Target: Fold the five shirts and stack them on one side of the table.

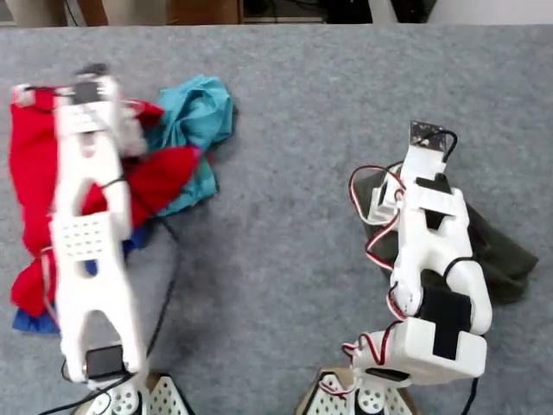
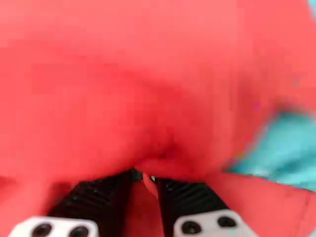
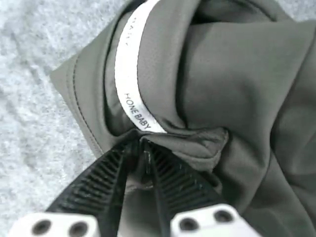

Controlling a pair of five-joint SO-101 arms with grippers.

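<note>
Red shirt (image 2: 148, 74) pinched in left hand (image 2: 144, 174) — olive shirt (image 3: 237, 79) collar pinched in right hand (image 3: 141, 146).

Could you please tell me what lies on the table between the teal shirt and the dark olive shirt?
Only bare grey table, as the high view shows; nothing sits between the teal shirt and the dark olive shirt.

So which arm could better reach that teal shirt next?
Left, probably. The left pincer grips the red shirt touching the teal shirt; the right pincer holds the dark shirt far across.
</note>
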